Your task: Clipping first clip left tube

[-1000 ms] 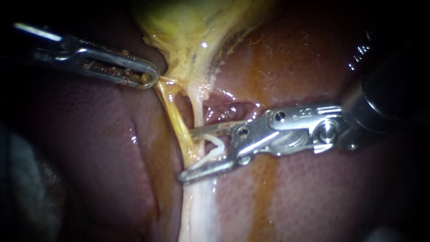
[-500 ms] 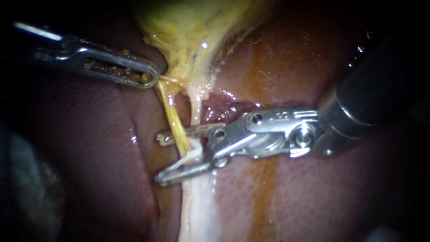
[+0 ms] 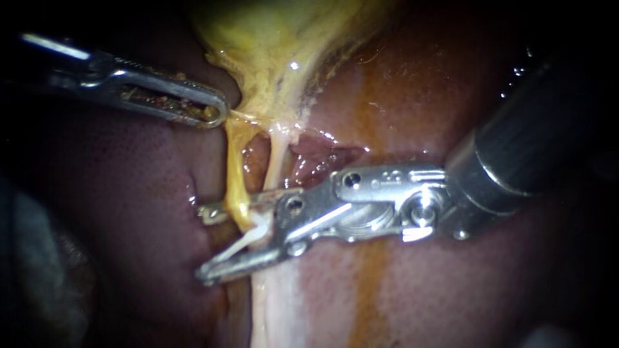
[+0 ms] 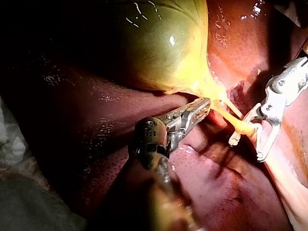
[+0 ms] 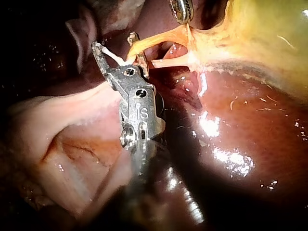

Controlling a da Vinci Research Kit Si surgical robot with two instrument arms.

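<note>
Jaws, right instrument (image 3: pixel 205 243), wide astride tube (image 3: pixel 233 180)

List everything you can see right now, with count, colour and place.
gallbladder: one, yellow-green, above the tubes.
liver: one, dark red-brown, beneath everything.
left tube: one, yellow, running from the gallbladder down between the right instrument's jaws.
right tube: one, pale, beside the left tube.
clip: one, white, between the right instrument's jaws.
left instrument: one, metal, jaws shut on the gallbladder's edge.
right instrument: one, metal, jaws open around the left tube.
</note>
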